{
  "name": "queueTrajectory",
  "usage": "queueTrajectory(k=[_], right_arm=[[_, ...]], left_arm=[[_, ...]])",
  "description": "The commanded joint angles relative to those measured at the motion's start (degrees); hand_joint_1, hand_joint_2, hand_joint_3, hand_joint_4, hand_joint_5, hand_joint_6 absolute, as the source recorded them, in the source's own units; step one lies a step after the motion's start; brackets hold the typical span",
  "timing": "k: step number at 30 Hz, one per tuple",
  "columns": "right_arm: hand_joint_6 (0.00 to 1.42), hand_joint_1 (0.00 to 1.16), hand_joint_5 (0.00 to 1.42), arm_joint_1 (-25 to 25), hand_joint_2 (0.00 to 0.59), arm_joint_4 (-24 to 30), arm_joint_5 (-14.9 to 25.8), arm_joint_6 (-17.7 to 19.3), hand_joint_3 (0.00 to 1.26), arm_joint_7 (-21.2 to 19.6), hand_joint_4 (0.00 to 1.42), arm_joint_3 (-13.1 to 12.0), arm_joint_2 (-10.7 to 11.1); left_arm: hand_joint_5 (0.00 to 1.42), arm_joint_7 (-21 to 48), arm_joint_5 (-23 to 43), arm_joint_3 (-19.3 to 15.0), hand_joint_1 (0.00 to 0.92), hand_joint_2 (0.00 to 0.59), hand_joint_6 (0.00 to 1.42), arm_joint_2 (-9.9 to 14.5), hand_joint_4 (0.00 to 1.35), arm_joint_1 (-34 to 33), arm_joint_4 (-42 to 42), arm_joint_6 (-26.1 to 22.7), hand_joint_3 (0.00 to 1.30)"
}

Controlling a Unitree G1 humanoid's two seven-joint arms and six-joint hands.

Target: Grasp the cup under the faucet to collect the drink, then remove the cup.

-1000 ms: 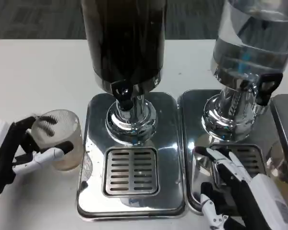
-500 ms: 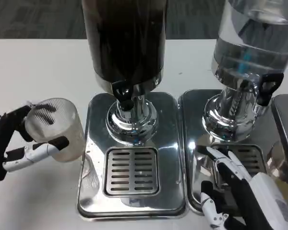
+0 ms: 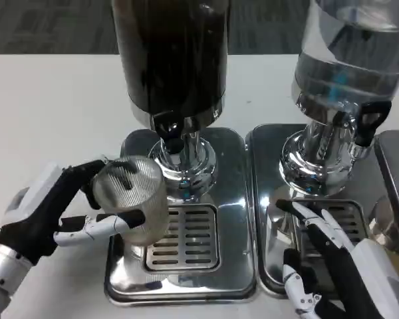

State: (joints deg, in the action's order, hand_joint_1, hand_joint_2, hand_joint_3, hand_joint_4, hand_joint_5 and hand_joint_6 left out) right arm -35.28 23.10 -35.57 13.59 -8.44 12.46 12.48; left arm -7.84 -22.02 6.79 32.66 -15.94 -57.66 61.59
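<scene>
Spreading white under everything, table, bare along the left and top. Standing on it side by side, two polished drip trays: left tray with a slotted grate, right tray just beside it, a second grate partly hidden under the right hand. Rising from the left tray on a chrome base, dark tank with a black-handled faucet at its foot. Rising from the right tray, clear tank, its own black tap off to the right. Reaching in from the lower left, left hand, fingers clamped around a ribbed clear cup, thumb wrapped across the cup's near side. Held tilted, mouth turned partly toward the camera, cup sitting over the left edge of the left tray and grate, just left of and below the faucet, not squarely under it. Hovering above the right tray at lower right, right hand, fingers apart and stretched flat over the grate, holding nothing.
</scene>
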Motion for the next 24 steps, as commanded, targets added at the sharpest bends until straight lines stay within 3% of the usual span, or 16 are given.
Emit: queueTrajectory(k=[1, 12, 24], right_arm=[[0.14, 0.5, 0.05, -0.3, 0.586, 0.3, 0.6, 0.6, 0.17, -0.7, 0.14, -0.3, -0.6], [0.15, 0.5, 0.05, -1.0, 0.586, 0.2, 0.4, 0.7, 0.17, -1.1, 0.14, -0.2, -1.4], [0.16, 0.5, 0.06, -0.3, 0.586, 0.2, 0.6, 0.4, 0.17, -0.5, 0.14, -0.1, -1.8]], left_arm=[[0.78, 0.4, -0.2, 0.7, 0.294, 0.182, 0.84, -1.3, 0.53, -2.7, -0.2, 0.9, 0.51], [0.78, 2.7, -0.9, 2.3, 0.292, 0.176, 0.84, -3.5, 0.53, -5.5, -0.4, 0.5, 0.51], [0.69, 6.0, -0.7, 2.9, 0.135, 0.107, 0.75, -2.9, 0.47, -5.9, 0.8, -0.9, 0.45]])
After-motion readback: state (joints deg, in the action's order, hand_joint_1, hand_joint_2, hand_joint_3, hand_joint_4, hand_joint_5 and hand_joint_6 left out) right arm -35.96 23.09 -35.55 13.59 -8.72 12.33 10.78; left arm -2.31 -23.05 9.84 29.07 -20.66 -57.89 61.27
